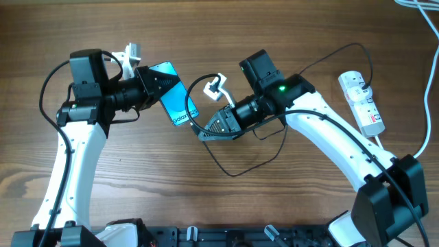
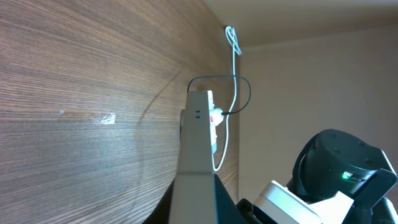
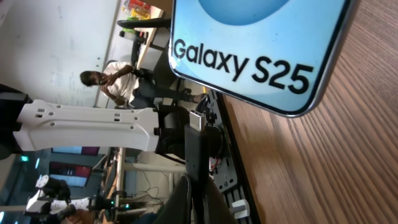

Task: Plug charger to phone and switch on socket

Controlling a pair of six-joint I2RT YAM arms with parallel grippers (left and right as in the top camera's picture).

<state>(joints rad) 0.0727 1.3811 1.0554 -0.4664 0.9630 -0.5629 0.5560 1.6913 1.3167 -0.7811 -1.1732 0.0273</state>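
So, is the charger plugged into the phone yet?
Not yet: the charger's connector tip hovers just short of the phone, a gap showing between them.

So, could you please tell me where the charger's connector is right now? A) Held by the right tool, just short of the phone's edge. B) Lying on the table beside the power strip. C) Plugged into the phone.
A: the right wrist view shows the connector gripped in the right tool, its tip near the phone but with a visible gap between them.
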